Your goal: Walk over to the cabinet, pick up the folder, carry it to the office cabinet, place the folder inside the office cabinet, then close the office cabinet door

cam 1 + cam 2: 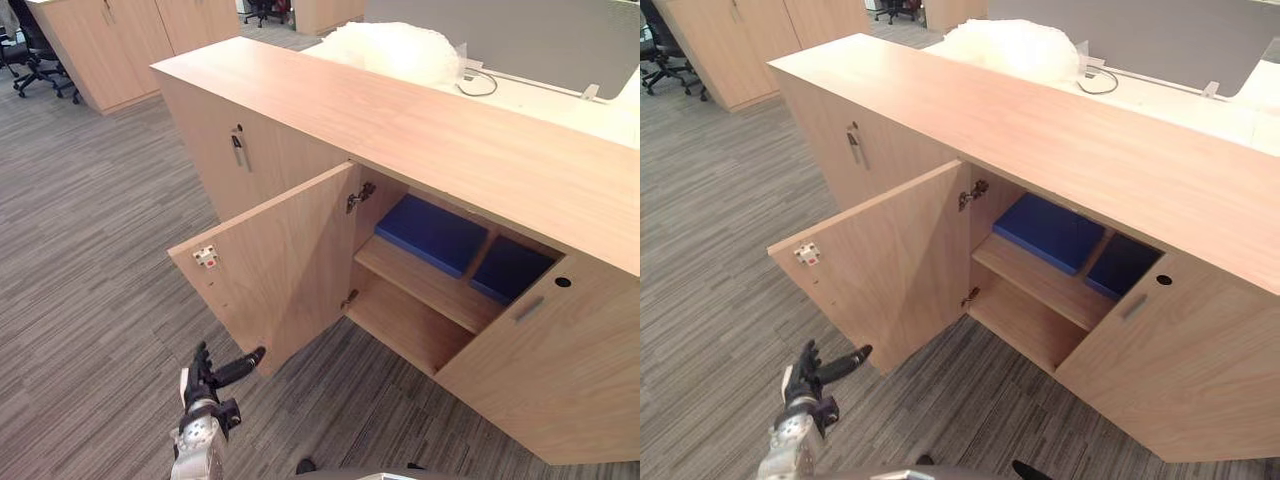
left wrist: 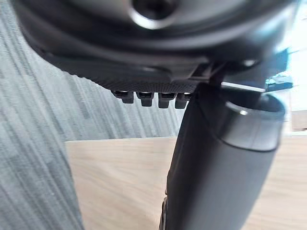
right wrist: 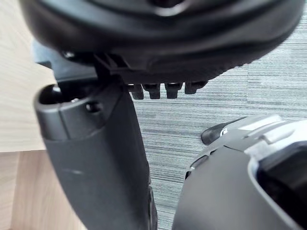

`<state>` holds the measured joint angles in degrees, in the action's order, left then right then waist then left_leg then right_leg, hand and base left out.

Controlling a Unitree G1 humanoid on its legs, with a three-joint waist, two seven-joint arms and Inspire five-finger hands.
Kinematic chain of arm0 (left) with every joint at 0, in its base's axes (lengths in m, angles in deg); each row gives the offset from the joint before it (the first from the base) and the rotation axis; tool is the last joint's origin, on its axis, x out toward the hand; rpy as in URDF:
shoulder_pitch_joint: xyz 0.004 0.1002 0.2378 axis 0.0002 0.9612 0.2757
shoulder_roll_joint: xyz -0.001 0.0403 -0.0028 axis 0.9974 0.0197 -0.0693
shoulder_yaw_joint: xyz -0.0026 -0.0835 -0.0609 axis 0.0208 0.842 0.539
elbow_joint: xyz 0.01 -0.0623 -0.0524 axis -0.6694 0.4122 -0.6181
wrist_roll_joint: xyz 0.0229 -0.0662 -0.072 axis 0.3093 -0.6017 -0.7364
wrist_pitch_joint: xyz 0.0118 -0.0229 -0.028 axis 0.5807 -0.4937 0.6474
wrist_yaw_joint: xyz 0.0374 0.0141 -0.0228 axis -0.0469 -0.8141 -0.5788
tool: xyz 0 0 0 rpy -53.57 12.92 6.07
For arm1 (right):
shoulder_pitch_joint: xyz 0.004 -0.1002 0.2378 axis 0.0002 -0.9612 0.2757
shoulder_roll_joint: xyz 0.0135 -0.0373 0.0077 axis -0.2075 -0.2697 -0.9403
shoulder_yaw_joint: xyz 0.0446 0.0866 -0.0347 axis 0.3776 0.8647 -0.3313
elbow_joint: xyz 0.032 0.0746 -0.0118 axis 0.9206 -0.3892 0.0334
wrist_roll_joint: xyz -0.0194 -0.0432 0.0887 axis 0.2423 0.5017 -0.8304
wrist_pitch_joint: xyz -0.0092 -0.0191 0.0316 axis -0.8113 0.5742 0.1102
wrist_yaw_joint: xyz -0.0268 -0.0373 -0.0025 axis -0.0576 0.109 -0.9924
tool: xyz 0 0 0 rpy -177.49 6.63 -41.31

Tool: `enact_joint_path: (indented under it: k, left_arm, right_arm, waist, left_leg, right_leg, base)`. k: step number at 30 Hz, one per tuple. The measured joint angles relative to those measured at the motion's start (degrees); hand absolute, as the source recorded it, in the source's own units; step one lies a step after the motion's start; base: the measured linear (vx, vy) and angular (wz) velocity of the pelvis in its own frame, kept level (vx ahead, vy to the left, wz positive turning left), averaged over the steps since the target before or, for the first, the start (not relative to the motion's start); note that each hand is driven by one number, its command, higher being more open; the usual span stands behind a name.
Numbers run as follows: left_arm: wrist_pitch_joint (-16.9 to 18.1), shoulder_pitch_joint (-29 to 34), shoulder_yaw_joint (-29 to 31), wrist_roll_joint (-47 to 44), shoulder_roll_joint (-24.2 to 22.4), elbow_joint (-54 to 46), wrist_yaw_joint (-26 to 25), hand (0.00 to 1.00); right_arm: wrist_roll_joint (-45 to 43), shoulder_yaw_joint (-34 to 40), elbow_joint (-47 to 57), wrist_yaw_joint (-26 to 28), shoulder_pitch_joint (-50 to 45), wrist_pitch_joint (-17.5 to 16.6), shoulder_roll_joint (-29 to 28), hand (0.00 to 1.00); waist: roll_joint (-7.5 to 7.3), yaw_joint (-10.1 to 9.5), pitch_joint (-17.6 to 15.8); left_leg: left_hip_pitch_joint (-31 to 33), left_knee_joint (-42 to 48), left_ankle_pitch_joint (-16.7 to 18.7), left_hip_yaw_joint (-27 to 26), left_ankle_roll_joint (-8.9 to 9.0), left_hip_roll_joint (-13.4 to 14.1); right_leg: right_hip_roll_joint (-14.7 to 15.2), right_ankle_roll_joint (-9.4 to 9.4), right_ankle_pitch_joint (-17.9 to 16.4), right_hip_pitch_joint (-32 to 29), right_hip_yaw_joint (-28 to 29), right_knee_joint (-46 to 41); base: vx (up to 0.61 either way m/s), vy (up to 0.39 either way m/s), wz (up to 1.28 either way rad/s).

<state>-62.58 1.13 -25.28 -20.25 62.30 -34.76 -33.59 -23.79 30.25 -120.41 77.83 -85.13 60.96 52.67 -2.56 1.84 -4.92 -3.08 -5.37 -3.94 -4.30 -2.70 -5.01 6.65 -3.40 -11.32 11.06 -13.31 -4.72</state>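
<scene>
Before the office cabinet (image 1: pixel 430 130), the robot's left hand (image 1: pixel 207 383) hangs low over the grey carpet (image 1: pixel 90 250), its fingers spread loosely, one pointing at the lower edge of the swung-out left door (image 1: pixel 285 265). A blue folder (image 1: pixel 432 235) lies flat on the upper shelf (image 1: pixel 420 285) inside, a second blue folder (image 1: pixel 510 268) beside it. The right hand (image 3: pixel 96 143) is spread

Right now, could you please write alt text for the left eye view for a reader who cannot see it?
A wooden office cabinet stands with its left door swung open, showing two blue folders on the upper shelf. The open left robot hand hovers low, close to that door's bottom corner, above grey carpet.
</scene>
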Motion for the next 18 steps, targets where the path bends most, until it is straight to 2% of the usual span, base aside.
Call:
enact_joint_path:
  k: [6, 9, 18]
  left_arm:
    - [0.0, -6.1, 0.2, -1.7, 4.2, -0.7, -2.0, 1.0]
    - [-0.1, -9.5, 0.0, -2.5, 4.3, -0.8, -2.6, 1.0]
    - [-1.1, -12.5, -0.4, -3.3, 5.8, -0.7, -4.2, 1.0]
  right_arm:
    - [0.4, 0.0, 0.0, 0.7, 0.0, 0.1, 1.0, 1.0]
    - [0.5, 0.0, 0.1, 0.8, 0.0, 0.2, 1.5, 1.0]
    - [0.5, 0.0, 0.3, 1.0, -0.9, 0.4, 1.5, 1.0]
  waist:
    - [1.64, 0.03, 0.6]
    - [2.45, 0.23, 0.5]
    - [2.4, 0.4, 0.4]
  left_leg:
    - [-0.1, 0.0, 0.0, -1.7, 0.98, 2.1]
    - [0.0, -0.1, -0.3, -2.0, 1.38, 2.4]
    - [0.4, -0.1, -0.5, -2.5, 1.67, 2.6]
  right_leg:
    - [-1.7, 0.79, 1.4, -0.7, 2.3, 0.3]
    - [-1.8, 0.8, 1.4, -1.0, 2.7, 0.3]
    - [-2.0, 0.83, 1.3, -1.2, 3.5, 1.2]
  base:
    - [-0.05, -0.027, -0.2]
    - [-0.12, -0.03, -0.1]
    - [-0.07, -0.005, -0.03]
